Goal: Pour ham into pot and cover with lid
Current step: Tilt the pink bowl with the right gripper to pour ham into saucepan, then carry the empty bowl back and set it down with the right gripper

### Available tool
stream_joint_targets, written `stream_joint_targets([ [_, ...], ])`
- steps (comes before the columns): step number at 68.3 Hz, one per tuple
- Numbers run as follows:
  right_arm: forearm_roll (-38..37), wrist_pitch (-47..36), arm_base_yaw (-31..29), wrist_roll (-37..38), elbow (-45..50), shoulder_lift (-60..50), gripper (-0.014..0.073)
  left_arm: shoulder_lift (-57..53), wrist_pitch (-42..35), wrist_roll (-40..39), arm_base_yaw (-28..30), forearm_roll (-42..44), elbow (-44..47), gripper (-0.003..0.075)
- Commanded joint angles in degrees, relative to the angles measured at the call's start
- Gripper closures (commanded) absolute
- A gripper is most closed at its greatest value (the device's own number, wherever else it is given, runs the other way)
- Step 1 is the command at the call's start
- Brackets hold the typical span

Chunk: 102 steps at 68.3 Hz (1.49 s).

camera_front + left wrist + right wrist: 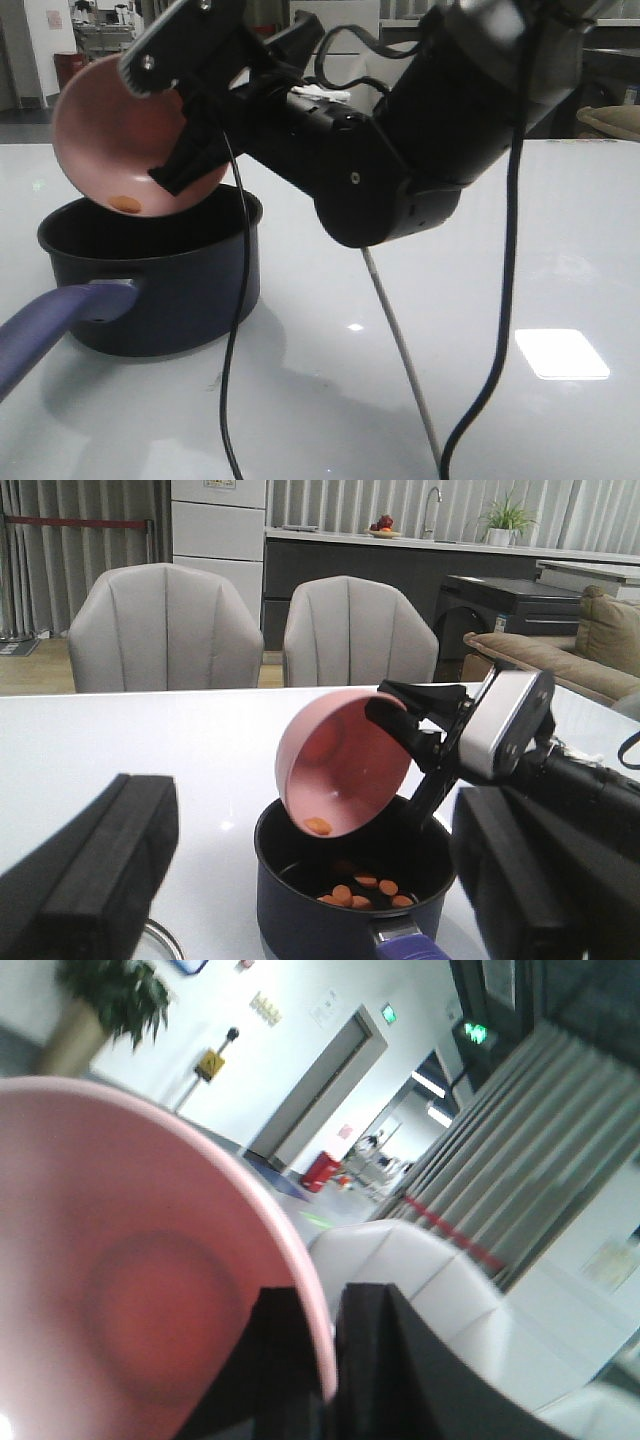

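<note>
My right gripper [180, 165] was clamped on the rim of the pink bowl [115, 135], one finger inside and one outside, holding it tipped steeply above the pot [160, 290] on the bench [520, 250]. One piece of ham [126, 203] clung near the bowl's lower lip; several more pieces lay on the pot's black bottom [362, 890]. My left gripper [300, 880] hung with its fingers [105, 865] spread apart, gripping nothing, near the pot's handle side. A glass edge, perhaps the lid [160, 942], showed just beneath it.
</note>
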Motion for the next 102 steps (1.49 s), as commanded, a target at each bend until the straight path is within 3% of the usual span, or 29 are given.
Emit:
stream_joint_targets([
  [1,0.38,-6.43,-0.17,11.27,-1.43,-5.15,0.0456,1.18,-4.32,-0.11,-0.42,-0.53,-1.42,0.0115],
  [7,0.1,-9.66,-0.17,10.19,-1.38,-5.21,0.0456,1.18,-4.32,-0.11,-0.42,-0.53,-1.42,0.0115],
  [16,-5.85,-9.58,-0.17,-4.32,-1.32,-5.14,0.0456,1.18,-4.32,-0.11,-0.42,-0.53,-1.42,0.0115],
  [25,-9.64,-9.58,-0.17,-9.83,-1.25,-5.03,0.0456,1.18,-4.32,-0.11,-0.42,-0.53,-1.42,0.0115],
  [31,-7.65,-9.43,-0.17,-4.76,-1.25,-5.03,0.0456,1.18,-4.32,-0.11,-0.42,-0.53,-1.42,0.0115],
  [32,-6.24,-9.17,-0.17,-0.24,-1.25,-5.08,0.0456,1.18,-4.32,-0.11,-0.42,-0.53,-1.42,0.0115],
  [40,-0.89,-5.02,-0.17,14.94,-1.25,-6.19,0.0456,1.18,-4.32,-0.11,-0.42,-0.53,-1.42,0.0115],
  [49,0.29,6.28,-0.17,30.97,-1.25,-9.16,0.0456,1.18,-4.32,-0.11,-0.42,-0.53,-1.42,0.0115],
  [55,0.29,15.8,-0.17,35.58,-1.25,-11.89,0.0456,1.18,-4.32,-0.11,-0.42,-0.53,-1.42,0.0115],
  [74,0.76,51.34,-3.64,35.82,-1.25,-25.52,0.0456,1.18,-4.32,-0.11,-0.42,-0.53,-1.42,0.0115],
  [85,0.76,68.47,-13.55,35.82,-1.25,-30.68,0.0456,1.18,-4.32,-0.11,-0.42,-0.53,-1.42,0.0115],
  [102,0.76,86.88,-26.54,35.82,-1.18,-32.07,0.0456,1.18,-4.32,-0.11,-0.42,-0.53,-1.42,0.0115],
])
